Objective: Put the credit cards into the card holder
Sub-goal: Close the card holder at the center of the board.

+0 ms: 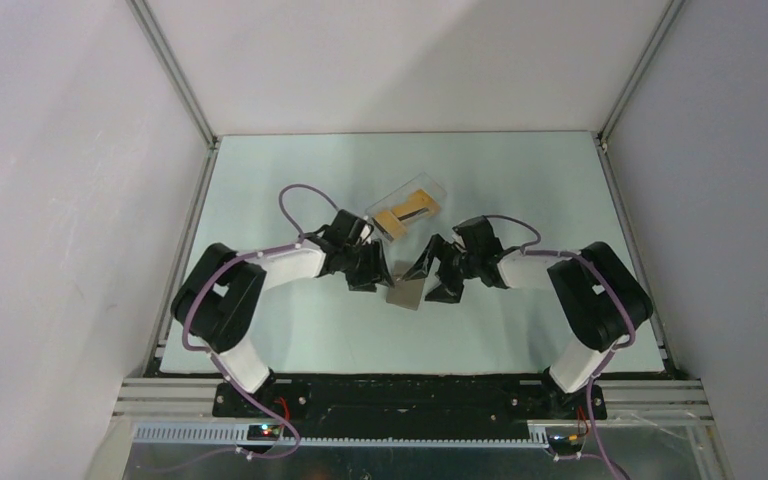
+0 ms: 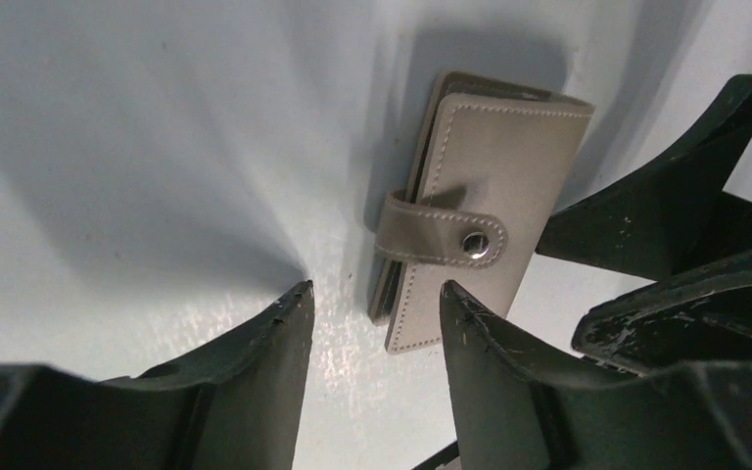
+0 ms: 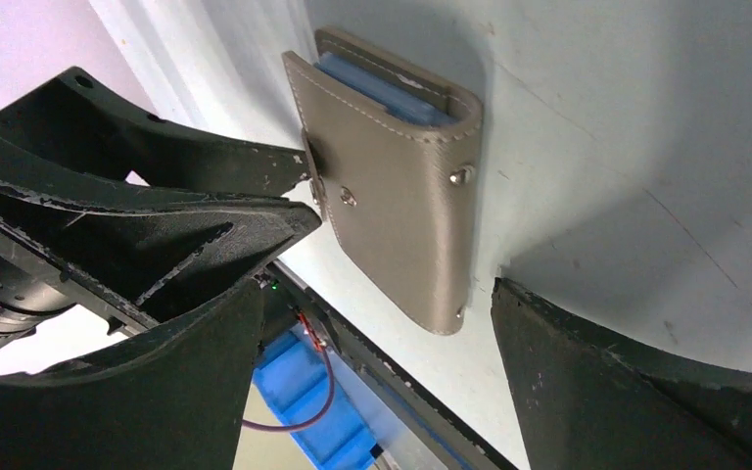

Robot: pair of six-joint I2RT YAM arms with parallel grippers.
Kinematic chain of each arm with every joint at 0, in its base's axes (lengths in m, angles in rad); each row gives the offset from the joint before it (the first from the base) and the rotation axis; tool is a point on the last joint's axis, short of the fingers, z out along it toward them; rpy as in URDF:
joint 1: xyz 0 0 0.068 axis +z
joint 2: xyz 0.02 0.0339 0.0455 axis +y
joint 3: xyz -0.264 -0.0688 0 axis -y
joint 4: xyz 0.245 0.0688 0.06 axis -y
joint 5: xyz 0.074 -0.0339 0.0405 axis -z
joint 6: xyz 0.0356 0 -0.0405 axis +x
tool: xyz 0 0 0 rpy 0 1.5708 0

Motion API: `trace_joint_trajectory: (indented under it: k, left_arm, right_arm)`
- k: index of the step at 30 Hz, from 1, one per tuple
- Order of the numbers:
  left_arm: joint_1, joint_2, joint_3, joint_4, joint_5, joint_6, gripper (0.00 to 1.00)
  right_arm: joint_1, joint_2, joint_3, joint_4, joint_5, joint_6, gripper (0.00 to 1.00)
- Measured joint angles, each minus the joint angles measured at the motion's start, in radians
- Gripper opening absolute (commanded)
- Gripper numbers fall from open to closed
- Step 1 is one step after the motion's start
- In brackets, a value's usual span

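On the counter [image 1: 290,330], between the released, empty left hand [image 2: 372,299] and right hand [image 3: 377,294] and nearer than the clear box [image 1: 428,192], the card holder [image 2: 494,157] is found unsnapped, the credit cards [image 1: 401,216] lying in that box, so it may be shoved aside if its strap [image 2: 431,240] is missed.

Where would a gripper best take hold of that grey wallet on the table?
Probably across its two long edges, coming down from above. The wallet lies flat and its strap is unsnapped, but it is still a slab with its sides free to pinch.
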Motion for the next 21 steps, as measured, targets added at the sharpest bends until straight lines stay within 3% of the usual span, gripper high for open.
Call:
trace_joint_trajectory:
  k: [8,18,21]
  left_arm:
    - [0.0,0.051,0.067,0.003,0.002,0.017,0.53]
    - [0.0,0.063,0.067,0.003,0.004,0.024,0.49]
    - [0.0,0.063,0.067,0.003,0.002,0.026,0.48]
  right_arm:
    - [0.014,0.067,0.047,0.029,-0.022,0.005,0.77]
    - [0.03,0.055,0.086,-0.06,0.031,-0.04,0.76]
    - [0.029,-0.012,0.075,-0.154,0.095,-0.079,0.63]
